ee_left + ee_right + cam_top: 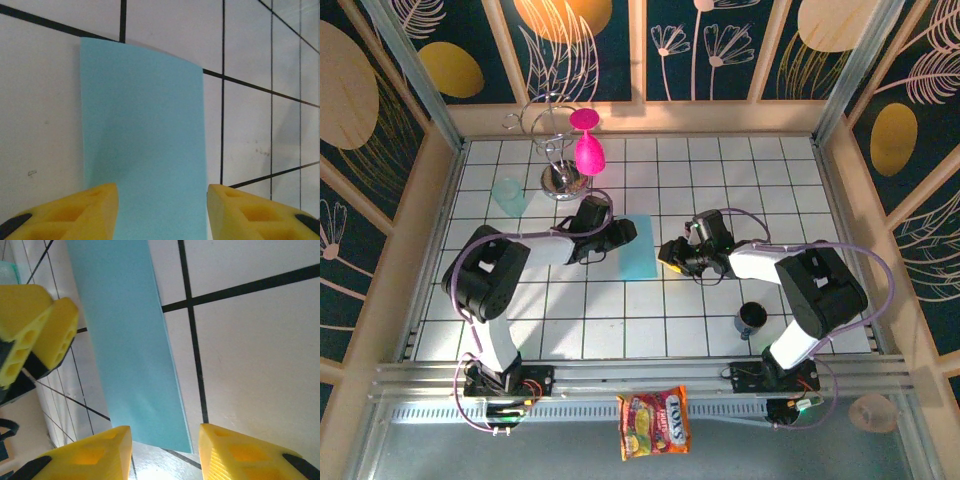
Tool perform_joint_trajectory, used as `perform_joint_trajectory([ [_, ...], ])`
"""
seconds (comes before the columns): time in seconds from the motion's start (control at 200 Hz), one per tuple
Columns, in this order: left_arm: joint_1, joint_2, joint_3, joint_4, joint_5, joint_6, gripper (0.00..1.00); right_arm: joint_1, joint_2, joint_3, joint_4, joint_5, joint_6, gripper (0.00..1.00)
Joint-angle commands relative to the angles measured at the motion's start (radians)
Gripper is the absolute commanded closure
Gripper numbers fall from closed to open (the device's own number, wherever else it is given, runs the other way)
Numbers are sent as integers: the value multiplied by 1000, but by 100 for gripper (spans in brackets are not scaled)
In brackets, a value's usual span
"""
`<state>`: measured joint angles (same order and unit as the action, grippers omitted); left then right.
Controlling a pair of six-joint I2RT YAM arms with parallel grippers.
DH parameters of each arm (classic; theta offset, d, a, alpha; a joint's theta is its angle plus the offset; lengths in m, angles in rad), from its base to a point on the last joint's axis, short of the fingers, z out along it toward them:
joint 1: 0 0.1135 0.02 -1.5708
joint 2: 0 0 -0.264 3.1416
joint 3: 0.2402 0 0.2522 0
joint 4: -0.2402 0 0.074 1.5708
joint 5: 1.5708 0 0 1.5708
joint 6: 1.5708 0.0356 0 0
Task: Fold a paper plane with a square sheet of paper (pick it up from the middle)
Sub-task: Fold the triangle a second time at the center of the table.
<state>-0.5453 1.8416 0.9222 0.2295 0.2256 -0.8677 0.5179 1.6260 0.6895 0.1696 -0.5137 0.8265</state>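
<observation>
My left end effector [624, 232] stands open over the left edge of the square sheet of paper [639, 250], a narrow folded strip flat on the table [720, 180], long axis running near-to-far. My right end effector [668, 255] is open just beside it.

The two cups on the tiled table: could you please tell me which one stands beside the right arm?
The small dark cup, near the right arm's base; the translucent pale-teal plastic cup stands at the far left, by the wire rack.
</observation>
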Motion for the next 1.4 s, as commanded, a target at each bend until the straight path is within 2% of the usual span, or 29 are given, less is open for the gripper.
perform_joint_trajectory([
  [0.0, 6, 26, 24, -49, -12, 17, 50, -4, 17, 9, 30, -31, 18, 61],
  [0.466, 6, 44, 0, -58, -22, -29, 51, 20, 65, 25, -11, -78, 5, 63],
  [0.711, 5, 48, 4, -67, -19, -23, 51, 47, 87, 30, 11, -98, 6, 68],
  [1.397, 6, 20, 17, -74, -14, -22, 52, 36, 152, 18, 173, -131, 69, 83],
])
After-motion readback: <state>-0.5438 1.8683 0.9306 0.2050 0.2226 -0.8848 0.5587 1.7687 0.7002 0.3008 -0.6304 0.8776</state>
